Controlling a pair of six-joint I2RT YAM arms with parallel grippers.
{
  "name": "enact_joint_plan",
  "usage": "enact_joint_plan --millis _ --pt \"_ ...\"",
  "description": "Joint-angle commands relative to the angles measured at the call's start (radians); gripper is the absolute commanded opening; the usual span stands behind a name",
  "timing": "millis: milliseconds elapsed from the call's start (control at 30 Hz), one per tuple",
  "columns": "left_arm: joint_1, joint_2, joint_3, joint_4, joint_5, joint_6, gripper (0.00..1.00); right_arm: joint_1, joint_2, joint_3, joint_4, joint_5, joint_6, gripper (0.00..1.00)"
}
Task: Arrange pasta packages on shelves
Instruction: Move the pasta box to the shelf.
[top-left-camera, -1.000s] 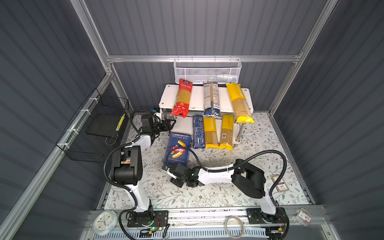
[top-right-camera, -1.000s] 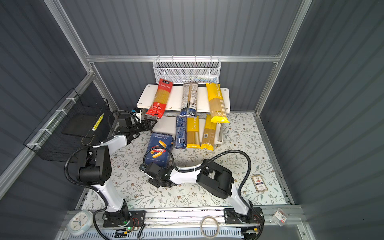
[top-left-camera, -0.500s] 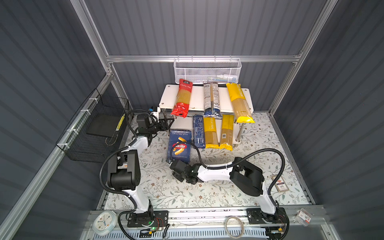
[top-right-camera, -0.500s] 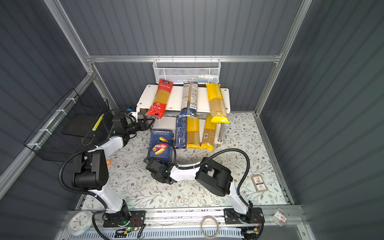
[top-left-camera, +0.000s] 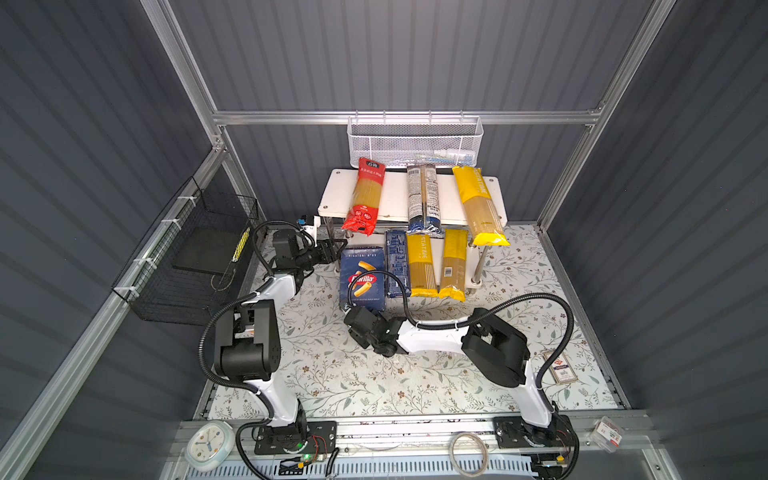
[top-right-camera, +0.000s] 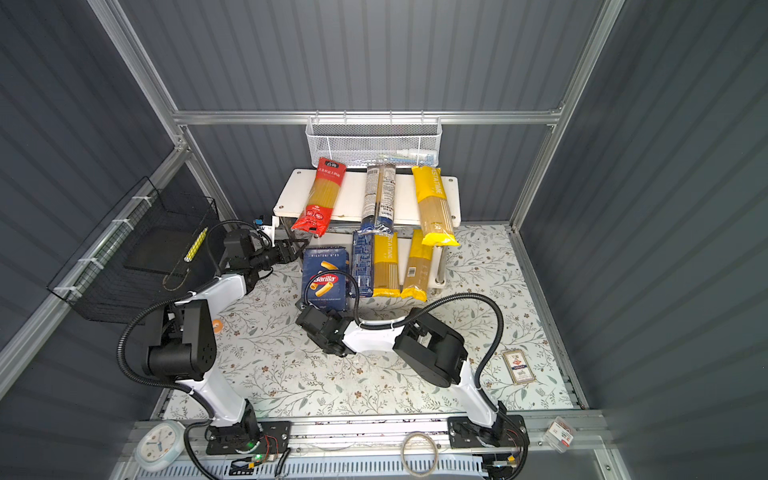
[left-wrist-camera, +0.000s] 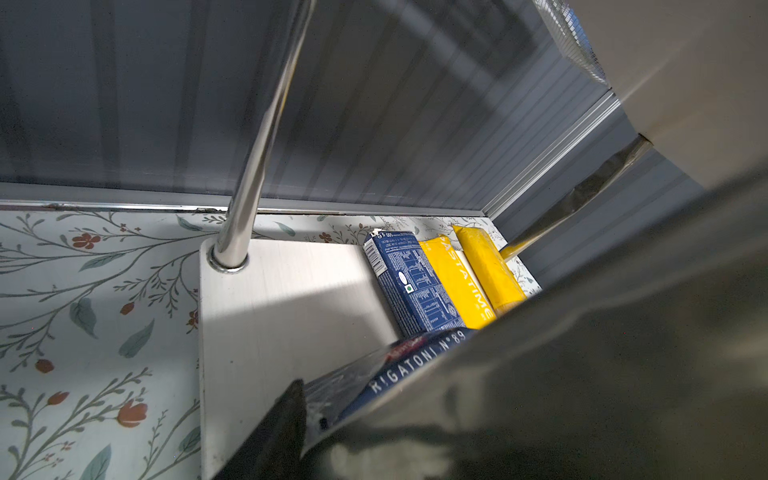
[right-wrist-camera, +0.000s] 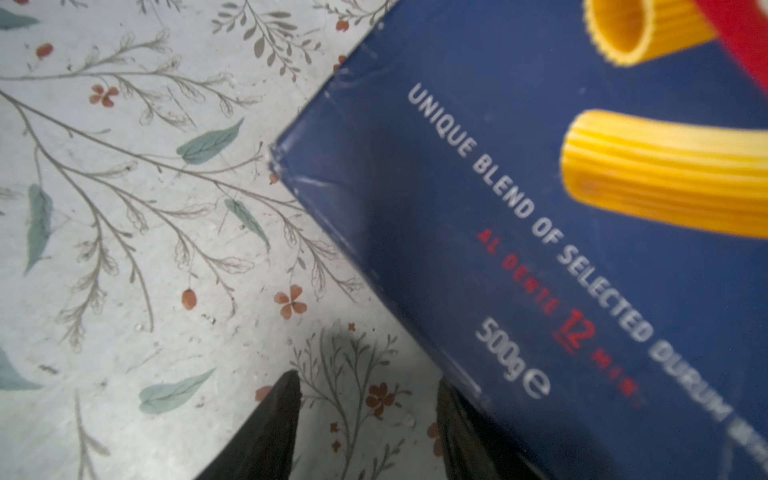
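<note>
Pasta packages (top-left-camera: 482, 203) fill the shelves (top-left-camera: 334, 193) except one gap, so the Barilla box (top-left-camera: 362, 277) lies just ahead of the right claw (right-wrist-camera: 368, 378), jaws apart, probably to shove it in. Left claw (top-left-camera: 332, 252) is at its far corner, guessing to steady it; clamped or not, can't tell.

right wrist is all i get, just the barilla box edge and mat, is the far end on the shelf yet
Observer: The left wrist view shows the far end of the Barilla box over the lower board. The near end is out over the mat.
Operator: anything next to it in there
Observer: A narrow blue box lies right alongside it on the same board.
Operator: where's the left arm
Observer: The left gripper is at the box's far left corner. I can't tell whether it grips.
</note>
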Motion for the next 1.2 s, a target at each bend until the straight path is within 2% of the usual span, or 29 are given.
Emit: enact_joint_plan --millis 0,267,667,967,1167 --pt "-0.002 -0.051 0.002 -0.013 0.044 0.001 0.59 -0.025 -0.039 0.057 0.103 0.069 -0.001 0.56" --pt "-0.002 -0.089 -0.002 -0.01 0.052 -0.013 0.57 -0.037 -0.04 0.103 0.131 0.093 -0.013 0.57" --pt "-0.002 -0.117 -0.019 -0.026 0.054 -0.012 0.57 -0.111 -0.039 0.129 0.145 0.045 -0.002 0.58" --pt "-0.002 -0.135 -0.021 -0.067 0.035 -0.003 0.6 -0.127 0.008 0.208 0.114 0.004 -0.014 0.61" --pt "-0.002 -0.168 -0.021 -0.12 -0.014 0.011 0.65 -0.122 -0.017 0.204 0.122 -0.028 -0.017 0.66"
